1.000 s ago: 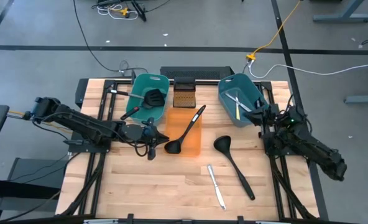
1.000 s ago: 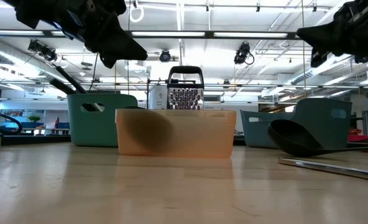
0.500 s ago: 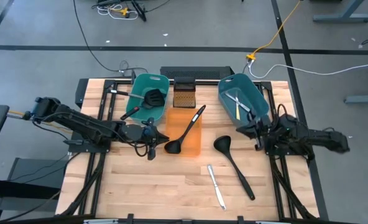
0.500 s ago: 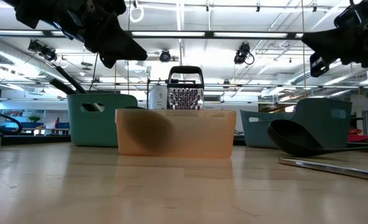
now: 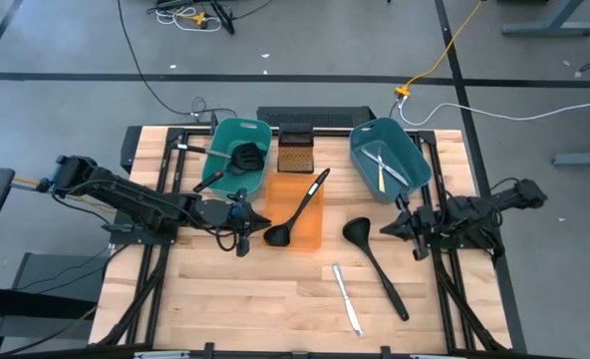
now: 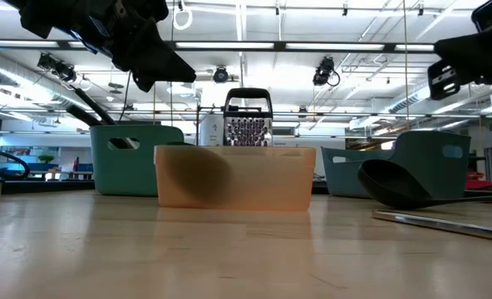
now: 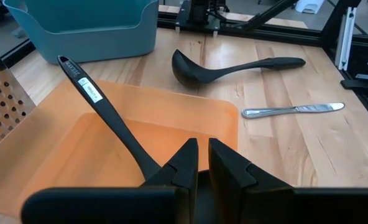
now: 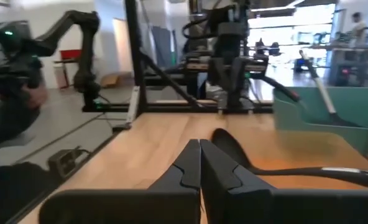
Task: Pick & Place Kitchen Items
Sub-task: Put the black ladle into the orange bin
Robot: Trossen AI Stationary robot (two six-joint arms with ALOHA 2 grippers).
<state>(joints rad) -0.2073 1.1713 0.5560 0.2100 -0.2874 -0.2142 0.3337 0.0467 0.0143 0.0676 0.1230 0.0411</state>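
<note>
An orange tub [image 5: 300, 221] at mid-table holds a black ladle [image 5: 297, 207]; its handle [image 7: 87, 87] leans over the tub's far rim. My left gripper [image 5: 255, 215] [image 7: 202, 163] hovers above the tub's left end, well clear of it in the low view [image 6: 150, 58], fingers a narrow slit apart with nothing between them. A second black ladle [image 5: 375, 261] and a silver knife [image 5: 347, 297] lie flat on the table. My right gripper [image 5: 393, 227] [image 8: 199, 152] is shut and empty, level above the table to the right of that ladle's bowl [image 8: 229, 144].
A teal tub [image 5: 237, 150] at the far left holds a black slotted spatula [image 5: 243, 158]. A blue tub [image 5: 387, 160] at the far right holds knives [image 5: 380, 166]. A metal grater [image 5: 295, 150] stands between them. Bare wood lies toward the near edge.
My right arm has swung round. Its gripper has left the blue tub's near right corner, gone toward the table's near edge, and turned a little, still pointing roughly toward the table's left. It has stayed shut.
</note>
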